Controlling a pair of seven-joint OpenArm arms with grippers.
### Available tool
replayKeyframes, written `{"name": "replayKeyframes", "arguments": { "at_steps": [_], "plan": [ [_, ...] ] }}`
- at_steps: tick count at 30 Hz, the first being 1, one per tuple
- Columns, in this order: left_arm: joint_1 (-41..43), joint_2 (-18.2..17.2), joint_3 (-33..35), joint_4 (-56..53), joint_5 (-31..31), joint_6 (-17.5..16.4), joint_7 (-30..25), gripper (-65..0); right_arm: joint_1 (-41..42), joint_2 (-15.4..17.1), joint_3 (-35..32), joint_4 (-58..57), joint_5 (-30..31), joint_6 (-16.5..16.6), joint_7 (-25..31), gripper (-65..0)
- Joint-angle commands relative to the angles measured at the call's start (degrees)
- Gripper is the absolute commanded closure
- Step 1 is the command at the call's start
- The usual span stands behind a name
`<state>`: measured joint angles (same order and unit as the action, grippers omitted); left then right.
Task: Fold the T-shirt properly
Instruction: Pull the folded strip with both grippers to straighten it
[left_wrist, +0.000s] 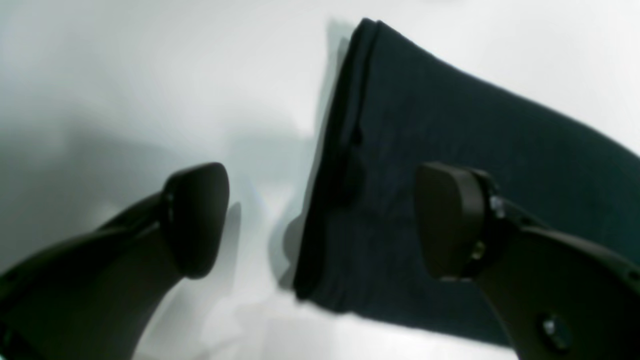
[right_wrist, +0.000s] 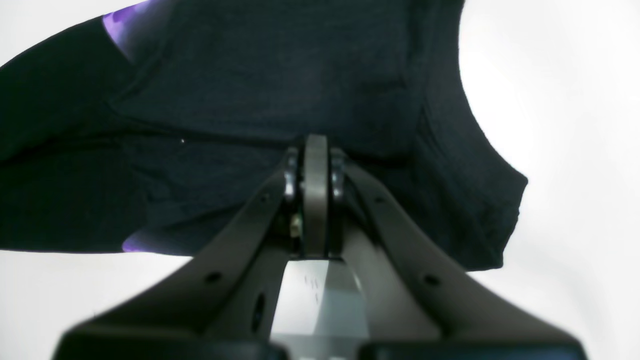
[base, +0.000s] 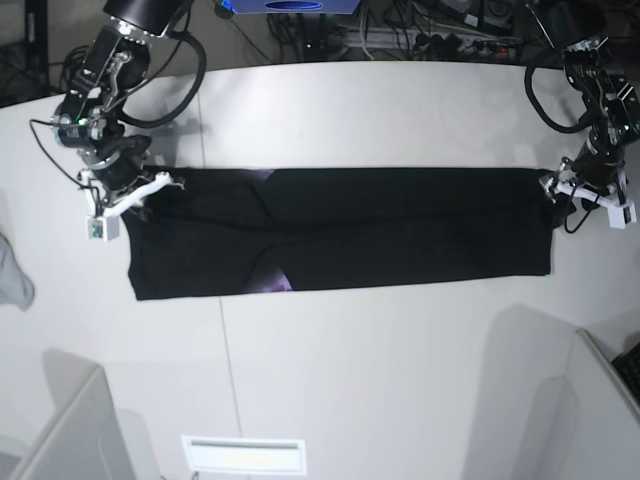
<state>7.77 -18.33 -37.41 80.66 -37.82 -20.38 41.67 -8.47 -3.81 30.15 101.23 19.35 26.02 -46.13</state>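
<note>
The T-shirt (base: 400, 230) lies as a long black folded band across the white table, with slivers of purple print (base: 279, 284) peeking from its folds. At its right end my left gripper (base: 562, 196) stands open, and the folded edge of the T-shirt (left_wrist: 450, 115) runs between the two fingers; one finger (left_wrist: 197, 220) is over bare table, the other is over the cloth. My right gripper (base: 138, 188) is at the band's far left corner. In the right wrist view my right gripper (right_wrist: 316, 150) is shut, its tips hovering above the T-shirt (right_wrist: 260, 75).
A small grey cloth (base: 10, 270) lies at the table's left edge. Cables and equipment (base: 430, 30) crowd the space behind the table. Grey partitions (base: 70, 430) rise at the near left and right corners, and a white slotted plate (base: 243, 455) sits at the front edge.
</note>
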Motion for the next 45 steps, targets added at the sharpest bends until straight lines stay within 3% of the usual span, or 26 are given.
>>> {"name": "replayKeyframes", "arguments": {
  "at_steps": [1,8,13,15,20,23,24,30,36,45],
  "plan": [
    [-1.31,-1.23,-0.26,-0.53,-0.73,-0.41,-1.45,-56.1,0.25,0.34,0.05,1.06,1.00,0.31,1.34,0.0],
    [-6.41,-3.43,7.74,-8.44,-0.73,-0.15,-1.45,-56.1,-0.45,0.17,0.13,1.23,1.00,0.31,1.34,0.0],
    [-7.02,-3.08,9.23,-10.99,-0.73,-0.15,-1.45,-54.8,-0.81,0.08,0.40,1.32,1.00,0.31,1.34,0.0],
    [-6.76,-2.99,9.23,-11.43,-0.73,-0.41,-1.45,-47.6,-0.89,0.08,0.49,1.32,1.00,0.31,1.34,0.0],
    [-6.58,-2.99,9.32,-11.87,-0.73,-0.15,-1.45,-15.6,-0.89,-0.01,0.49,1.32,1.09,0.31,1.34,0.0],
    [-7.64,-3.43,9.23,-14.33,-0.73,-0.15,-1.45,-1.3,-2.04,-0.19,0.22,2.46,1.17,0.31,1.25,0.0],
    [-8.25,-3.43,9.23,-15.04,-0.73,-0.15,-1.45,0.0,-2.48,-0.45,0.05,3.08,1.79,0.31,1.25,0.0],
    [-8.96,-7.04,9.06,-15.12,-0.73,-0.41,-1.45,0.0,-6.08,0.17,0.05,4.92,10.05,0.31,1.25,0.0],
    [-6.58,-10.02,8.62,-8.44,-0.73,-0.32,-1.54,0.0,-6.78,0.78,0.49,4.92,10.32,0.31,1.25,0.0],
    [-0.17,-9.85,9.14,4.48,-0.73,-0.06,-1.45,0.0,-6.87,0.78,0.49,4.92,10.32,0.31,1.25,0.0]
  ]
}}
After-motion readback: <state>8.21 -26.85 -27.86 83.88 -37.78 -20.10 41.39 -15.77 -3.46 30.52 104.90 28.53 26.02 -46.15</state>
